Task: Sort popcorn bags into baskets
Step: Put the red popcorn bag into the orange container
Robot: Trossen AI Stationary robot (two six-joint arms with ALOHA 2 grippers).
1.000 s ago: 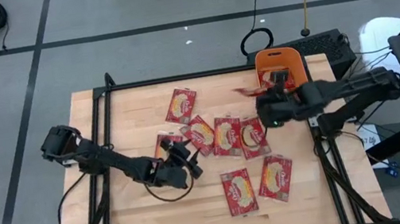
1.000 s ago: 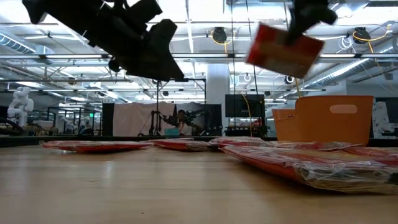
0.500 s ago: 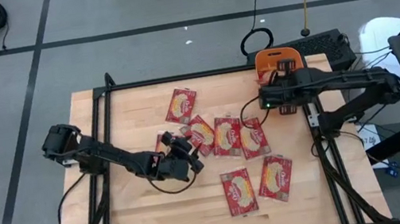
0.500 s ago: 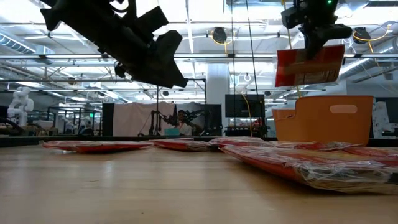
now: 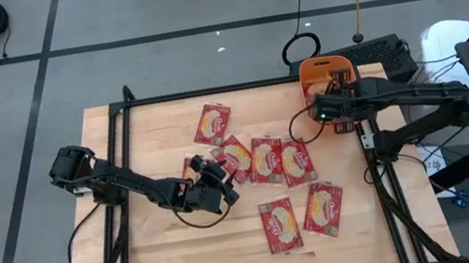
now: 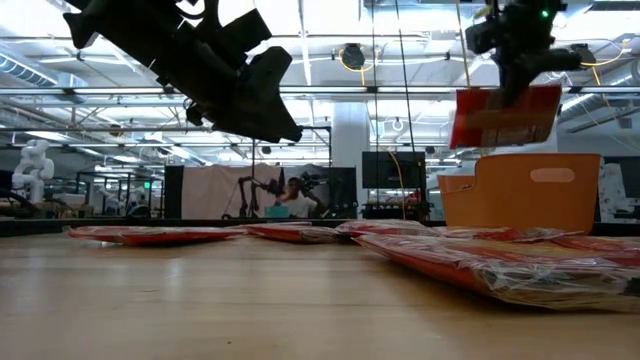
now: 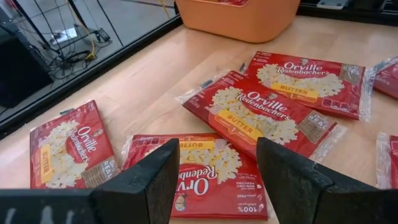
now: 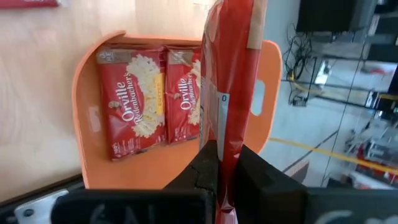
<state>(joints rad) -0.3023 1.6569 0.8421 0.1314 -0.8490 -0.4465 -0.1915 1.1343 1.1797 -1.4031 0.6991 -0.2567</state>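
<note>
Item: popcorn bag [image 8: 229, 93], pinched edge-on in my right gripper [image 8: 225, 163], hanging over the orange basket [image 8: 88, 115]. Handling: I lower it flat before release, beside the two bags [image 8: 132, 102] inside. Left gripper [image 7: 214, 180]: partly open above table bags [image 7: 205, 171].

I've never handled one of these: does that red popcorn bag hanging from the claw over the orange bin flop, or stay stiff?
Probably fairly stiff: the popcorn bag hangs flat from the right gripper, pinched at one edge. Likely light, too. Its glossy wrapper may be slippery. It hangs above the basket.
</note>
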